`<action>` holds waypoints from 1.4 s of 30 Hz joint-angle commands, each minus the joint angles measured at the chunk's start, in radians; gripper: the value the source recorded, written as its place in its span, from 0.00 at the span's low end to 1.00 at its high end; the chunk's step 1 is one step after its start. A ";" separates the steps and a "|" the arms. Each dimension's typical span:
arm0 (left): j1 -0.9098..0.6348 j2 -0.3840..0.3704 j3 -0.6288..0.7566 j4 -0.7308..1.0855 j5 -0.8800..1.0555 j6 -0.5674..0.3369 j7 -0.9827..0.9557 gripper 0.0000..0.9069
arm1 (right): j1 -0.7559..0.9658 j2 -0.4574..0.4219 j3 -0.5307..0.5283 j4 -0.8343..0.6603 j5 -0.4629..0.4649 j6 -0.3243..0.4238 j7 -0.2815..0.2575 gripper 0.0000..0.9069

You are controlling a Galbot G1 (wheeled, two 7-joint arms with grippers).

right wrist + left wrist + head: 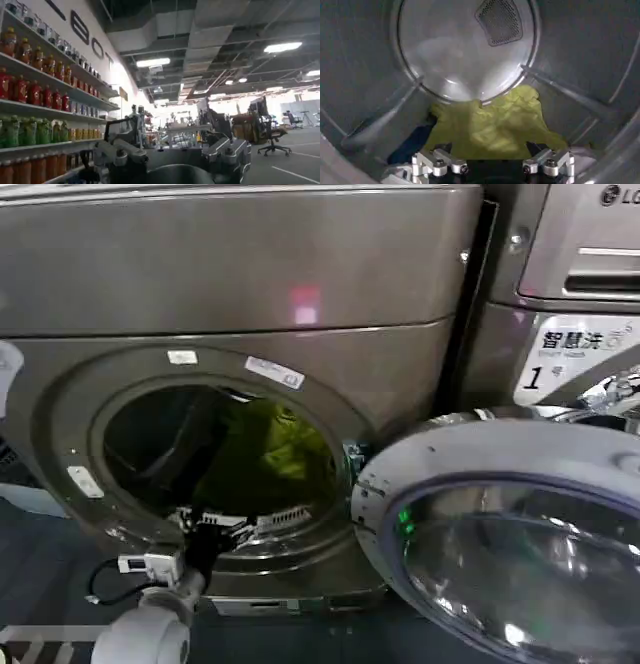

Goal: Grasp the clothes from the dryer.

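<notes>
While left tool [492, 167] gapes, clothes [492, 125] beyond

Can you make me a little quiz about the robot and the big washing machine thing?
1. True or false: the bronze-grey metal dryer's round glass door is swung open.
2. What colour is the wrinkly cloth bundle lying in the drum: A red, B yellow-green, C white?
3. Fill in: the left gripper, fingers spread apart, sits at the dryer's opening, pointing at the ____.

Key: 1 true. 2 B. 3 cloth bundle. The right gripper, also open, faces away toward shelves of bottles.
</notes>
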 commanded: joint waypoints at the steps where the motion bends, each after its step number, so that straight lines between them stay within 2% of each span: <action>1: -0.009 0.002 0.008 0.004 0.001 0.049 -0.021 1.00 | 0.003 -0.005 -0.006 0.001 -0.002 0.004 0.006 1.00; 10: -0.079 -0.013 0.026 0.063 -0.004 0.049 -0.066 1.00 | 0.008 -0.007 -0.021 -0.010 -0.004 0.019 0.006 1.00; 15: -0.194 -0.023 0.034 0.167 0.000 0.049 -0.076 1.00 | 0.017 -0.008 -0.031 -0.006 -0.005 0.024 0.005 1.00; 26: -0.519 -0.032 0.041 0.572 0.026 0.049 -0.083 1.00 | 0.034 -0.005 -0.050 -0.004 -0.030 0.024 0.001 1.00; 35: -0.720 -0.048 0.037 0.884 -0.021 0.028 -0.070 1.00 | 0.036 -0.008 -0.056 -0.005 -0.031 0.024 0.000 1.00; 42: -0.840 -0.074 0.040 1.062 0.037 -0.031 -0.058 1.00 | 0.041 -0.004 -0.059 0.002 -0.031 0.024 0.000 1.00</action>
